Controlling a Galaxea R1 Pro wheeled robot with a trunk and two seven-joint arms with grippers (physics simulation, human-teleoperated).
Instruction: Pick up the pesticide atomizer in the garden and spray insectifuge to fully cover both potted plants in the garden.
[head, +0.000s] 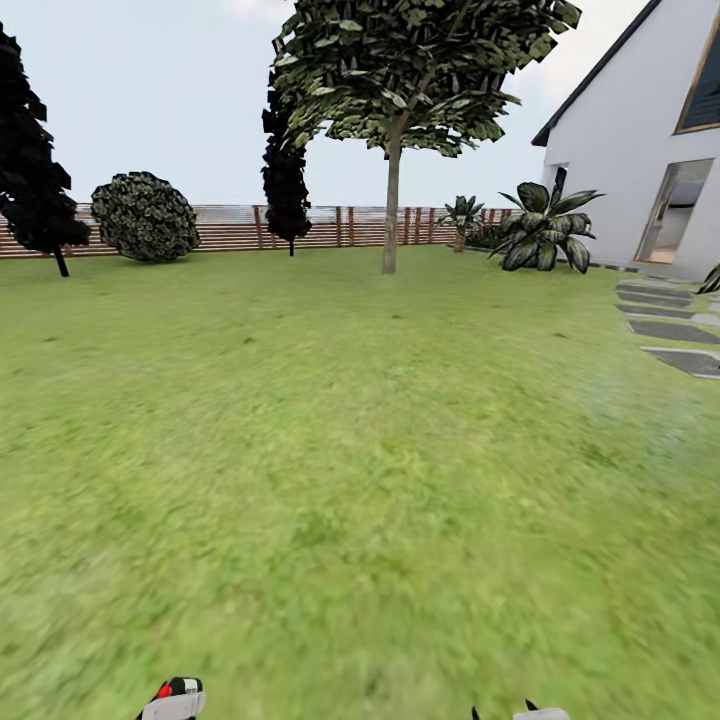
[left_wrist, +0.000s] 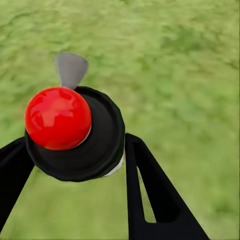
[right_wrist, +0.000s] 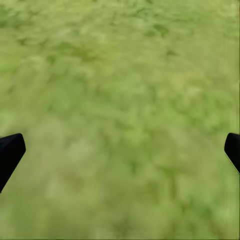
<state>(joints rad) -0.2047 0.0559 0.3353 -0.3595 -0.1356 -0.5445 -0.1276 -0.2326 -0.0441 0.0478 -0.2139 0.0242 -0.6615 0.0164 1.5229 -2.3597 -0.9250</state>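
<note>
Between the two black fingers of the left gripper sits the pesticide atomizer, a round dark body capped with a glossy red ball, a grey nozzle jutting from behind it; the fingers are clamped on its sides. It looks small, rigid and light, and its smooth rounded shell would likely slip if pinched near the top, so the dark body below the red cap seems the sound place to grip, leaving cap and nozzle free. The left wrist view gives this close detail, whereas the head view catches just a red spot and a white-tipped finger at its lower edge, but opens onto the wider garden: lawn, a tree, a brown slatted fence, a broad-leaved shrub, grey stepping stones and a white house. The right gripper hangs over blurred grass, fingers wide apart and empty. I judge the robot is travelling toward the plants.
</note>
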